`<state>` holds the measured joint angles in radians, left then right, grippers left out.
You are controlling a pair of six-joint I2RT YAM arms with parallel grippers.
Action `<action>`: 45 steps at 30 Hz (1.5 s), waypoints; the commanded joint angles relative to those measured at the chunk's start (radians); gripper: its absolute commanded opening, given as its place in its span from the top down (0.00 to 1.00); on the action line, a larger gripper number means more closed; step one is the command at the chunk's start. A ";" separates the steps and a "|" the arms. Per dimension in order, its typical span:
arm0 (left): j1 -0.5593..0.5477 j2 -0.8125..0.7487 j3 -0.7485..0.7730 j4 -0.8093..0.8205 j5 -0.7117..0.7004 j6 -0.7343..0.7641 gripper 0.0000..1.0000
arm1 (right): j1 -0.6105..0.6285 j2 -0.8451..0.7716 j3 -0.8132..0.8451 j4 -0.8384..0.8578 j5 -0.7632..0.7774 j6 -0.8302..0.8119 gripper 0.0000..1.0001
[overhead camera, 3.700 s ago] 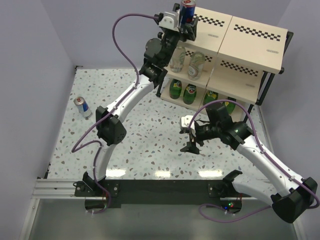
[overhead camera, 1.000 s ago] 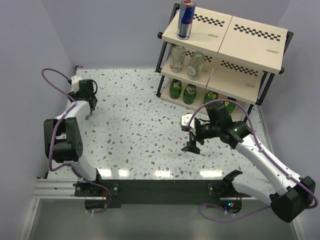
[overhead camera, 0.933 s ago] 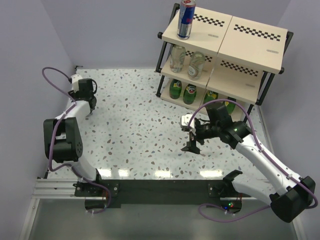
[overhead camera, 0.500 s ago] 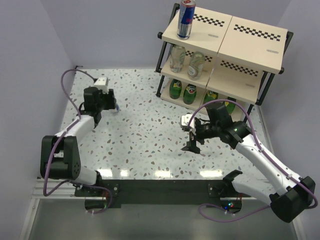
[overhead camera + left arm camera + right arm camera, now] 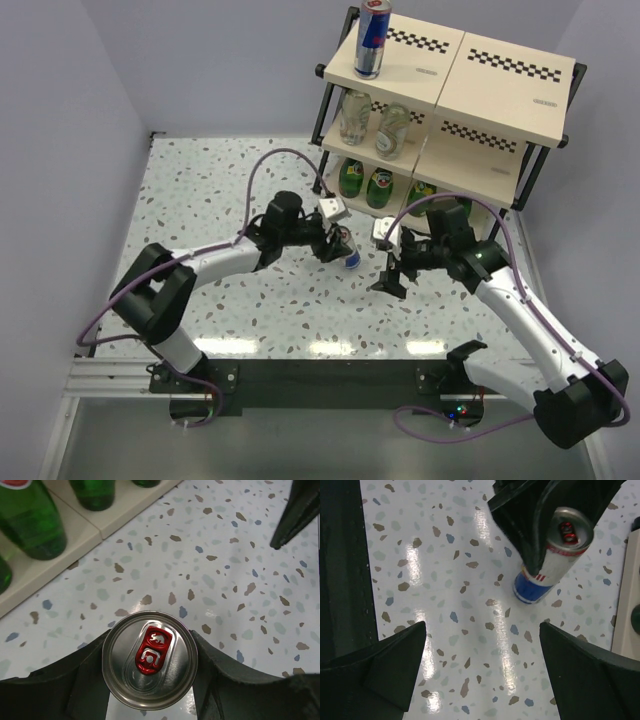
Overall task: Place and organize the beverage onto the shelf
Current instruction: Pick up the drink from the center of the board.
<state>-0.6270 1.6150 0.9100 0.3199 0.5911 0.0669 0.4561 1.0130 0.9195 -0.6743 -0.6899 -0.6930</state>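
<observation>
While the left gripper [image 5: 338, 246] clamps a blue-and-silver can [image 5: 349, 258] squarely between its jaws, gripped just below the rim, the can leans tilted over the speckled table [image 5: 200, 200] near the shelf [image 5: 440, 75]. The right gripper [image 5: 392, 278], jaws spread wide, hangs just beside it, not touching.

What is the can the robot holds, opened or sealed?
Sealed. The can shows its red pull tab lying flat on the silver lid, with no hole in view.
</observation>
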 commanded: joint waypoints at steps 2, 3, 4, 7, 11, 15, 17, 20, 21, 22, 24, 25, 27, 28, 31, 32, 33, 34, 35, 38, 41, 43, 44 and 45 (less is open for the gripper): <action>-0.089 0.029 0.087 0.105 -0.054 0.056 1.00 | -0.053 -0.021 0.012 0.013 0.012 -0.002 0.02; -0.121 0.034 0.090 0.105 -0.065 0.066 1.00 | -0.057 -0.019 0.012 0.015 0.013 0.000 0.01; -0.137 0.037 0.092 0.108 -0.100 0.071 1.00 | -0.062 -0.017 0.012 0.016 0.015 0.001 0.01; -0.180 0.060 0.104 0.094 -0.149 0.093 0.99 | -0.077 -0.014 0.010 0.021 0.020 0.006 0.01; -0.209 0.106 0.139 0.061 -0.172 0.105 0.83 | -0.080 -0.010 0.007 0.021 0.016 0.006 0.01; -0.224 0.143 0.167 0.039 -0.174 0.109 0.72 | -0.082 -0.008 0.007 0.021 0.013 0.004 0.01; -0.227 0.166 0.184 0.022 -0.175 0.106 0.67 | -0.086 -0.008 0.007 0.021 0.013 0.006 0.01; -0.227 0.189 0.194 0.022 -0.177 0.100 0.63 | -0.089 -0.007 0.007 0.021 0.012 0.006 0.01; -0.231 0.189 0.196 0.021 -0.181 0.099 0.59 | -0.089 -0.008 0.008 0.021 0.009 0.006 0.01; -0.229 0.191 0.196 0.022 -0.191 0.099 0.57 | -0.092 -0.007 0.007 0.021 0.007 0.006 0.01; -0.232 0.180 0.190 0.027 -0.209 0.099 0.39 | -0.094 -0.007 0.009 0.018 0.001 0.006 0.01; -0.232 0.174 0.179 0.037 -0.233 0.099 0.33 | -0.096 -0.008 0.009 0.016 0.001 0.004 0.01; -0.234 0.146 0.165 0.045 -0.267 0.103 0.25 | -0.099 -0.007 0.009 0.015 0.001 0.001 0.01; -0.232 0.137 0.155 0.060 -0.275 0.105 0.23 | -0.100 -0.008 0.010 0.015 0.000 0.001 0.01; -0.232 0.099 0.112 0.093 -0.290 0.113 0.16 | -0.106 -0.010 0.010 0.013 -0.003 0.001 0.01; -0.232 0.080 0.089 0.102 -0.292 0.116 0.13 | -0.108 -0.008 0.012 0.012 -0.003 0.003 0.01; -0.232 0.072 0.076 0.111 -0.295 0.119 0.12 | -0.109 -0.010 0.012 0.013 -0.002 0.003 0.01; -0.231 0.063 0.064 0.128 -0.298 0.122 0.11 | -0.112 -0.010 0.012 0.013 -0.002 0.004 0.01; -0.231 0.043 0.038 0.139 -0.301 0.128 0.11 | -0.114 -0.010 0.013 0.019 0.004 0.007 0.01; -0.232 -0.010 -0.064 0.234 -0.318 0.136 0.09 | -0.126 -0.008 0.013 0.028 0.012 0.035 0.01; -0.232 -0.067 -0.224 0.430 -0.306 0.181 0.00 | -0.140 0.002 0.012 0.086 0.038 0.108 0.01; -0.232 -0.089 -0.345 0.621 -0.329 0.183 0.00 | -0.139 0.010 0.004 0.125 0.078 0.185 0.01; -0.232 -0.102 -0.382 0.687 -0.333 0.183 0.00 | -0.140 0.013 -0.005 0.169 0.088 0.211 0.01; -0.232 -0.104 -0.416 0.753 -0.347 0.180 0.00 | -0.140 0.018 -0.008 0.183 0.104 0.246 0.01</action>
<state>-0.8543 1.5490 0.5865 0.7349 0.2790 0.2115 0.3199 1.0195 0.9192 -0.6102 -0.6376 -0.5713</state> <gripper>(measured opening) 0.997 0.987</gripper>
